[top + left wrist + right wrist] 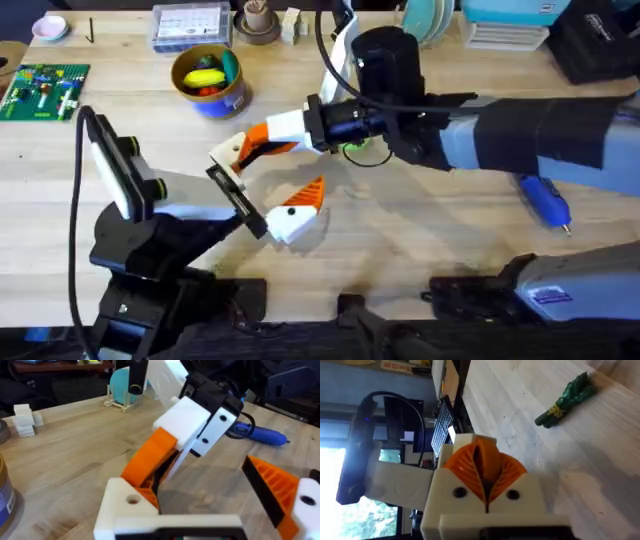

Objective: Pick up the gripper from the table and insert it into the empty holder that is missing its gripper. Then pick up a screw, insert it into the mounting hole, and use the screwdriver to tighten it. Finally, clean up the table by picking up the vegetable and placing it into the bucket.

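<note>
Orange finger [152, 457]: clamped between the clenched pads of the right gripper [262, 140], and pressed against the empty white holder [127, 505] of the left gripper [262, 195].
Left gripper: spread wide, nothing grasped; one orange pad [305, 193] is fitted on its near mount.
Screwdriver [545, 198]: laid on the counter [420, 230], well right of the holder.
Vegetable [566, 400]: laid on the counter beyond the right gripper.
Bucket [210, 80]: set behind the holder, toys inside.

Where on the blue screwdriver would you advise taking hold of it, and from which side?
Grip the blue screwdriver around the middle of its thick body, coming straight down from above, closing across its width. It lies flat on the table with free space on both sides, and its thin metal tip offers little to hold.
</note>
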Motion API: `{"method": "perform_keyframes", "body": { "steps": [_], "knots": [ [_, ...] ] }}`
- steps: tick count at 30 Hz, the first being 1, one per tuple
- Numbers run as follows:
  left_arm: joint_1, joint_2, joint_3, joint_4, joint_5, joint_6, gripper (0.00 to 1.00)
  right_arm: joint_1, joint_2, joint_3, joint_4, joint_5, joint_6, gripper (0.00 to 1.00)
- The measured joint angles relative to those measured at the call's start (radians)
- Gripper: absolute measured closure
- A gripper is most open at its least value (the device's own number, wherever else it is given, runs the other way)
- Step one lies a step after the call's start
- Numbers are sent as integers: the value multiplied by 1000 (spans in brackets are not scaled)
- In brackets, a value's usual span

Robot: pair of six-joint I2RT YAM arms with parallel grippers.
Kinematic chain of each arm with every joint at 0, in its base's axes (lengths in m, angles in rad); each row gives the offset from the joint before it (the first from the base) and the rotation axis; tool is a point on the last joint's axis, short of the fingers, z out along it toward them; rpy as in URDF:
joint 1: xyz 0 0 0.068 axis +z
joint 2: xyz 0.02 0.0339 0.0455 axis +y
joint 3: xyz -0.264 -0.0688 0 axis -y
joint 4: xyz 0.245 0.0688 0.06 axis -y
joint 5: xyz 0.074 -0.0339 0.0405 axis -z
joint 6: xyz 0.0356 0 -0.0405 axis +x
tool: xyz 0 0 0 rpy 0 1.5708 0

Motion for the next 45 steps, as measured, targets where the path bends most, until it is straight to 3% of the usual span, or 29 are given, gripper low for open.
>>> {"method": "perform_keyframes", "body": {
  "steps": [6, 9, 12, 17, 19, 28, 33, 35, 38, 45],
  "knots": [
    [0, -1, 1, 0, 27, 6, 9, -33, 5, 0, -8, -86, -7, 978],
    [-1, -1, 1, -1, 55, 17, 9, -61, 14, 0, -12, -167, -7, 895],
    [-8, -1, 1, -2, 88, 34, 9, -86, 26, 0, -19, -259, -8, 710],
    [-44, -1, 1, -9, 198, 50, 9, -86, 34, 0, -13, -437, -16, 191],
    [-47, -1, 1, -10, 222, 50, 9, -88, 34, 0, -13, -479, -18, 98],
    [-47, -1, 1, -13, 252, 51, 9, -169, 34, 0, -14, -513, -73, 79],
    [-47, -1, 1, -14, 255, 51, 9, -279, 34, 0, -14, -373, -160, 77],
    [-47, -1, 1, -14, 256, 51, 9, -387, 34, 0, -28, -222, -241, 75],
    [-47, -1, 1, -14, 256, 51, 9, -432, 27, 9, -154, -130, -325, 76],
    [-47, -1, 1, -14, 256, 51, 9, -450, -128, 93, -704, 129, -672, 73]
  ]
}}
